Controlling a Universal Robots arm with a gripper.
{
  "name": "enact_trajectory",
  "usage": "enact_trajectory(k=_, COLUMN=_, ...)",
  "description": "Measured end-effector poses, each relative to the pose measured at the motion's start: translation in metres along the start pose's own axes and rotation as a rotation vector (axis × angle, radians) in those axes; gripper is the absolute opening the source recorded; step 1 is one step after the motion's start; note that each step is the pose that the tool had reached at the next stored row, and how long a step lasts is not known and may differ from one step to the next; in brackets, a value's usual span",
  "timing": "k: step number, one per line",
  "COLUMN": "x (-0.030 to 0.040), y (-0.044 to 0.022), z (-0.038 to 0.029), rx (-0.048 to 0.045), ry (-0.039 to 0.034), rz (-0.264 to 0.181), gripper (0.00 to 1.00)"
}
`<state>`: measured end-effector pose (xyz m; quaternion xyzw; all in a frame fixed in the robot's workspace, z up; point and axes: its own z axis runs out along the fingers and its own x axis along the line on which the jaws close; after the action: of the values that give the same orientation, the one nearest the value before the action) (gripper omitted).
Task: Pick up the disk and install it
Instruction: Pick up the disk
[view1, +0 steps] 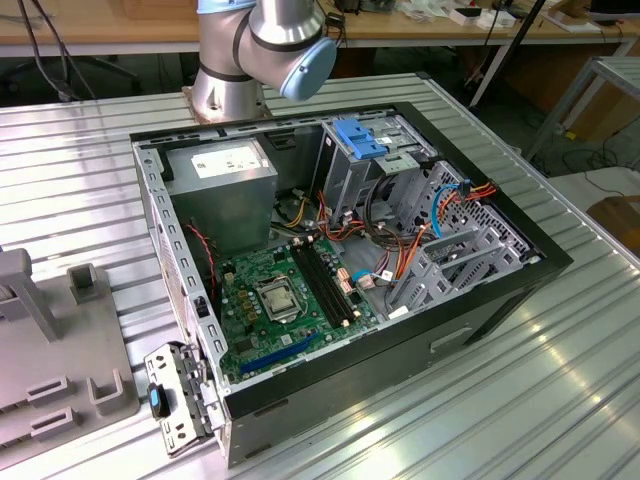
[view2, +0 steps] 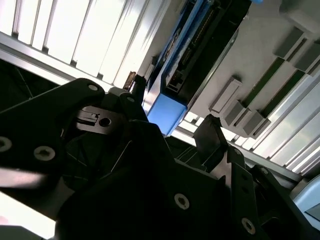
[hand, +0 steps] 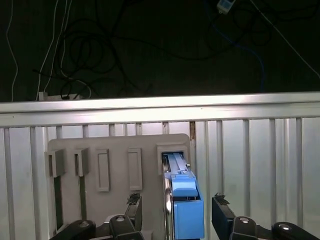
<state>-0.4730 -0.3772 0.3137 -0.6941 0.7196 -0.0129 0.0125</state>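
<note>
The counter (view1: 560, 380) is ribbed bare metal, brightly reflective. The disk (hand: 184, 215) has a smooth blue plastic frame (faint sheen). Its rack (hand: 117, 150) is matt grey plastic. The computer case (view1: 162, 225) walls are dull grey sheet metal.

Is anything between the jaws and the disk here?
Nothing visible. In the first wrist view the disk stands on edge in a slot of the grey holder, and the gripper has its jaws open on either side of it, with bare gaps between.
</note>
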Motion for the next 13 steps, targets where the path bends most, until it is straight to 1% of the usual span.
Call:
enact_trajectory(k=3, x=-0.0029, y=0.0002, z=0.0019, rx=0.0003, ry=-0.0005, rz=0.0, gripper=0.66)
enact_trajectory(k=4, x=-0.0029, y=0.0004, z=0.0022, rx=0.0, ry=-0.0004, rz=0.0, gripper=0.65)
enact_trajectory(k=5, x=-0.0029, y=0.0009, z=0.0026, rx=0.0003, ry=-0.0005, rz=0.0, gripper=0.58)
enact_trajectory(k=6, x=-0.0029, y=0.0015, z=0.0029, rx=0.0001, ry=-0.0004, rz=0.0, gripper=0.58)
enact_trajectory(k=7, x=-0.0028, y=0.0019, z=0.0036, rx=0.0003, ry=-0.0005, rz=0.0, gripper=0.51)
enact_trajectory(k=10, x=-0.0027, y=0.0028, z=0.0049, rx=0.0001, ry=-0.0004, rz=0.0, gripper=0.51)
enact_trajectory(k=13, x=-0.0027, y=0.0028, z=0.0079, rx=0.0001, ry=-0.0004, rz=0.0, gripper=0.51)
